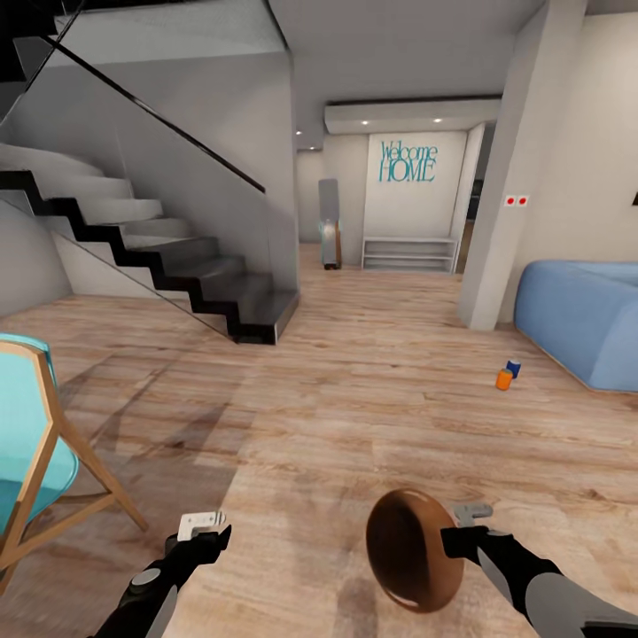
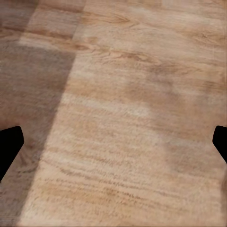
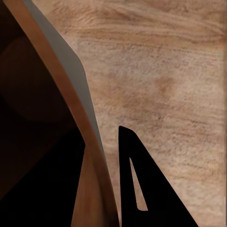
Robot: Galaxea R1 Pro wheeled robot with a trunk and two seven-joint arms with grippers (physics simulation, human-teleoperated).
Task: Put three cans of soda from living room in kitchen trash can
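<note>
The copper-brown bin (image 1: 415, 549) hangs low and near in the head view, tipped on its side so its dark glossy inside faces the camera, held above the wooden floor (image 1: 354, 399). The right gripper (image 1: 461, 530) clamps the bin's right rim; in the right wrist view the rim (image 3: 90, 156) runs between the two fingers, with one black finger (image 3: 142, 189) outside the wall and the brown inside dark on the other side. The left gripper (image 1: 206, 525) hovers over the floor at the near left, its jaws spread wide and holding nothing; both black fingertips (image 2: 9, 146) sit at the edges of the left wrist view with bare floor boards between them.

Farther off to the right, an orange can (image 1: 504, 379) and a blue can (image 1: 513, 367) stand on the floor, just beside each other, near the light-blue sofa (image 1: 585, 319). A turquoise chair (image 1: 35, 443) with a wooden frame stands at the near left. A dark staircase (image 1: 177, 275) rises at the far left, and a white wall far ahead carries teal "Welcome HOME" lettering (image 1: 408, 161).
</note>
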